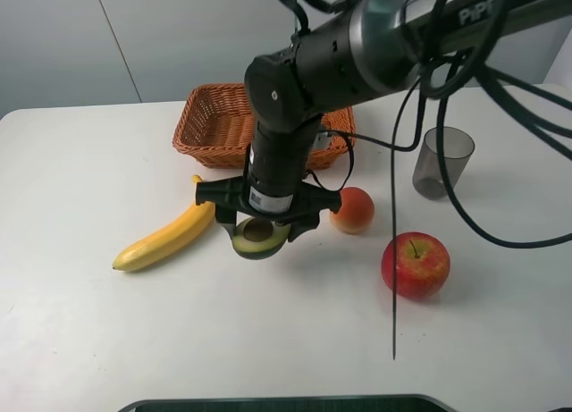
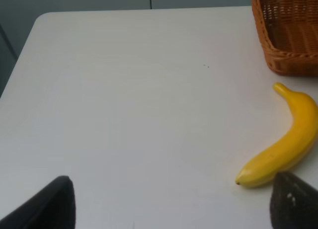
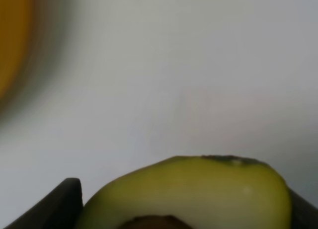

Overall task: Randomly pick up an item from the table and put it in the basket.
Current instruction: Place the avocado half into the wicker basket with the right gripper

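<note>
From the high camera, the right gripper [image 1: 262, 226] reaches across the middle and points straight down over the halved avocado [image 1: 259, 238]. The avocado is held cut face up in the gripper, between the banana [image 1: 165, 238] and a small orange-red fruit [image 1: 355, 209]. The fingers bracket the avocado's sides — the vertical approach probably keeps them clear of both neighbours. The basket [image 1: 214, 117] stands just behind the arm. A red apple [image 1: 416, 264] and a grey cup [image 1: 442, 162] sit well off to the right.

The left wrist view shows the left gripper [image 2: 174, 206] spread wide over the table with nothing between its fingertips. The banana [image 2: 283, 149] and a basket corner [image 2: 288, 35] lie beyond it; it seems parked out of the way.

The right wrist view shows the halved avocado [image 3: 198, 194] at the bottom, pale flesh up. Both dark fingers lie against its skin, so the grasp looks closed on it — whether it has left the table, I cannot tell.
</note>
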Controlling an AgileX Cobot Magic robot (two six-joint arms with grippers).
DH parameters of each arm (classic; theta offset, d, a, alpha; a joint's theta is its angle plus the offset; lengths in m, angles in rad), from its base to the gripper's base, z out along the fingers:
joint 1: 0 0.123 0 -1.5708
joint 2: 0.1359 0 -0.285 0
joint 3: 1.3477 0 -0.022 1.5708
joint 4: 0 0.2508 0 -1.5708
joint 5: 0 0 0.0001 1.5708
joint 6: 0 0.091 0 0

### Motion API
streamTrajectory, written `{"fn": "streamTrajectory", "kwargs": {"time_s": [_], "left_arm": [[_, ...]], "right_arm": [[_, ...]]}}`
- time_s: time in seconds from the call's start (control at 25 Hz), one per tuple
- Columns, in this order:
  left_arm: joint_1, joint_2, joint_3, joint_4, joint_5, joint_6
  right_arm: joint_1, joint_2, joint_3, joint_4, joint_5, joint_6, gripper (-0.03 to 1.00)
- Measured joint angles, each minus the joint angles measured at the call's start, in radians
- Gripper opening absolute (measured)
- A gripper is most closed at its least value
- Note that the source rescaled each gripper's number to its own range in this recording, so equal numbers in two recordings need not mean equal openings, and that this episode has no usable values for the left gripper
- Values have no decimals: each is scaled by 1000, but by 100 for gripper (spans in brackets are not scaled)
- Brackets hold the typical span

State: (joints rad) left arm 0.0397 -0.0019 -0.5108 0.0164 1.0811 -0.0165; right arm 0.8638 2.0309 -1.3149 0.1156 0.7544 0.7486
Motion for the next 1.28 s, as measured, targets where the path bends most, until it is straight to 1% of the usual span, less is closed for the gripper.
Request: {"fn": "streamTrajectory", "kwargs": {"time_s": [0.08,0.24,0.4,0.52,0.72,0.88,1.04,1.28], "left_arm": [[0,0,0,0,0,0],[0,0,0,0,0,-2],[0,0,0,0,0,-2],[0,0,0,0,0,-2],[0,0,0,0,0,-2],[0,0,0,0,0,-2],[0,0,0,0,0,-2],[0,0,0,0,0,-2]], "right_arm": [[-17,-28,-32,-19,30,-21,0],[-62,-44,-120,-96,87,-85,0],[-110,-44,-175,-191,78,-118,0],[-145,-44,-183,-261,7,-122,0],[-190,-44,-184,-360,-163,-123,0],[-222,-39,-184,-410,-286,-123,0],[-257,11,-185,-419,-332,-122,0],[-276,103,-185,-419,-348,-119,0]]}}
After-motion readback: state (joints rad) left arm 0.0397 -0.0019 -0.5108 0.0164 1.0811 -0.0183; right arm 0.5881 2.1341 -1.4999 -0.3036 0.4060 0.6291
